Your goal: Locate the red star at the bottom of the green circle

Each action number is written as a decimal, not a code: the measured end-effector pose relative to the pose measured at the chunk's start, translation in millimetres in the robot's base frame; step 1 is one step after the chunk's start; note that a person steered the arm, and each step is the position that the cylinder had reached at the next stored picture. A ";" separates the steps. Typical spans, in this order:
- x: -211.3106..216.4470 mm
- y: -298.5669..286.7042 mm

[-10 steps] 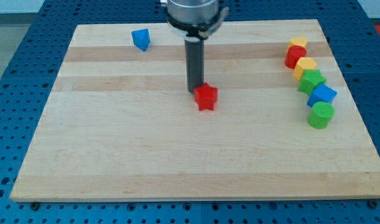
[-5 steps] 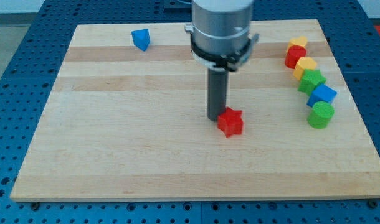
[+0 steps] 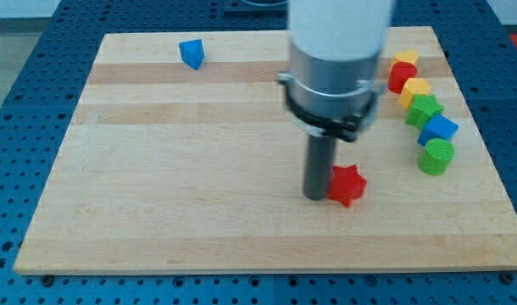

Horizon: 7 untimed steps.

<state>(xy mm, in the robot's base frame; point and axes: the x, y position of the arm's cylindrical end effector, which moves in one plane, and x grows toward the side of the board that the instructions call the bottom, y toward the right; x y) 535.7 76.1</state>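
Note:
The red star (image 3: 347,184) lies on the wooden board (image 3: 174,212), right of centre and toward the view's bottom. My tip (image 3: 316,196) touches the star's left side. The green circle (image 3: 436,157) is the lowest block of a column at the view's right, up and to the right of the star, with a clear gap between them.
The right column runs from the view's top: a yellow block (image 3: 404,58), a red block (image 3: 400,77), a yellow block (image 3: 415,89), a green block (image 3: 424,110), a blue block (image 3: 439,129). A blue block (image 3: 191,53) sits at the top left.
My tip has pushed the red star toward the view's lower right, from the board's centre to a spot closer to the green circle. The other blocks have not moved.

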 end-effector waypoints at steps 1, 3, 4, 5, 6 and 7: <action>6.4 32.6; 1.3 28.8; 0.2 41.5; 0.2 89.2; 0.2 125.7; 11.3 116.7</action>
<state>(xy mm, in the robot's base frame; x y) 547.0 192.8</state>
